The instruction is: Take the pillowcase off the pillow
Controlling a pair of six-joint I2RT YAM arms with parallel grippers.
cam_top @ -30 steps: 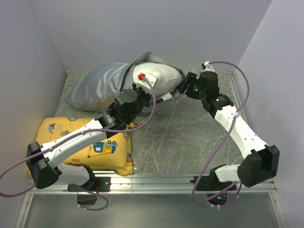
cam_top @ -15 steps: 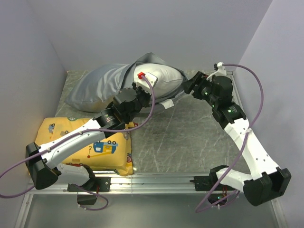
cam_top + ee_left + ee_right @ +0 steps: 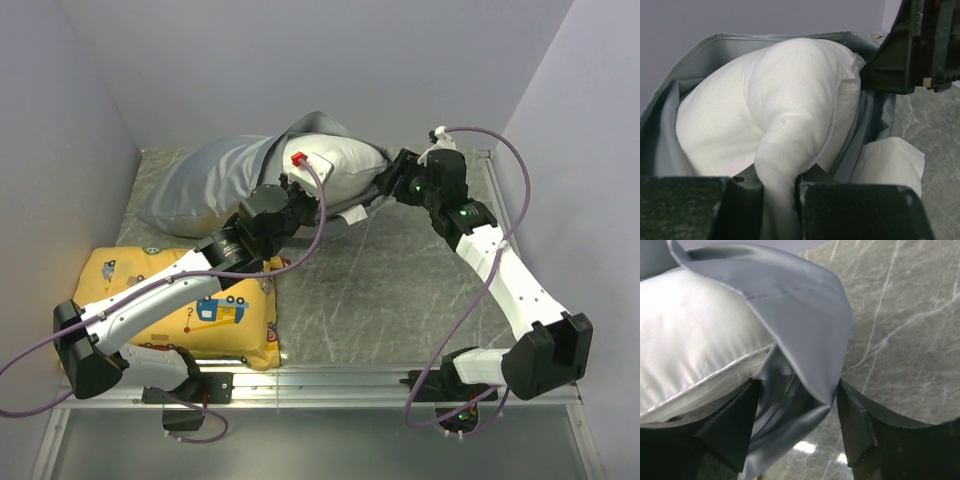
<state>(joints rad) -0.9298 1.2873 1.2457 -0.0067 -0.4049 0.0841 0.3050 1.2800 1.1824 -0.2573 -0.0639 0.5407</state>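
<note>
The grey pillowcase (image 3: 200, 185) lies at the back left, its open mouth peeled back from the white pillow (image 3: 345, 160). My left gripper (image 3: 300, 188) is shut on a pinch of the pillow's white fabric (image 3: 765, 105), which bunches between the jaws (image 3: 777, 200). Grey pillowcase edges (image 3: 700, 50) frame the pillow. My right gripper (image 3: 385, 188) is at the pillow's right end and stands open (image 3: 797, 425). A loose fold of the pillowcase (image 3: 800, 305) hangs between its fingers (image 3: 730, 425) without being pinched. The pillow (image 3: 690, 340) bulges on the left.
A yellow cushion (image 3: 190, 305) printed with cartoon vehicles lies at the front left under my left arm. The grey marbled table (image 3: 380, 290) is walled at the back and both sides. A metal rail (image 3: 330, 378) runs along the near edge.
My right arm shifted out to the right and back, its gripper staying close to the pillow's right end. The left arm and its hold on the pillow have not changed.
</note>
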